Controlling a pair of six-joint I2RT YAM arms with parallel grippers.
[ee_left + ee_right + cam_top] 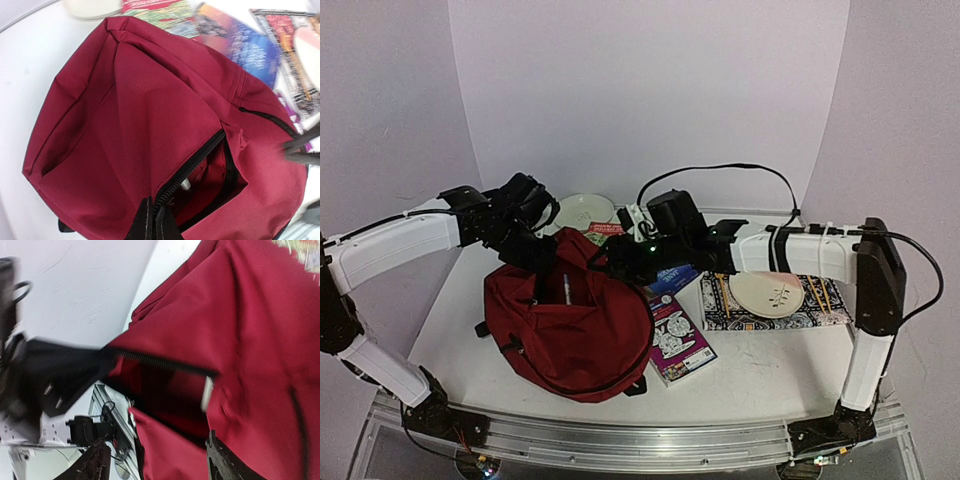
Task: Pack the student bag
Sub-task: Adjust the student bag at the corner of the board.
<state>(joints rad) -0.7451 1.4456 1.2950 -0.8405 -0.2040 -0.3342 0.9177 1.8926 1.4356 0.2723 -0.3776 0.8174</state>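
1. Left wrist view. Nearest the lens is the left tool. Its fingers are pressed together, clamped on the black zip edge of the student bag.
2. The dark red bag fills most of the frame and lies on the white table. Its zip is parted, and red fabric and a small silver piece show inside the gap.
3. Beyond the bag's far end are a blue book, blurred, and the rim of a cream plate.
4. Right wrist view. Nearest are the right tool's own fingers, at the bottom of the frame. They stand wide apart and grip nothing, with bag fabric just past them.
5. The bag mouth gapes and the zip teeth run along its upper lip. A dark blurred shape at the left, the left tool, pinches the end of that lip.
6. Top view. Nearest is the metal rail at the near table edge, carrying both arm bases.
7. The bag slumps left of centre on the table. Both tools meet over its far top edge, just beside each other.
8. A purple book lies against the bag's right side.
9. Further right, a patterned placemat carries a leaf-print plate.
10. The cream plate sits behind the bag, near the far wall.
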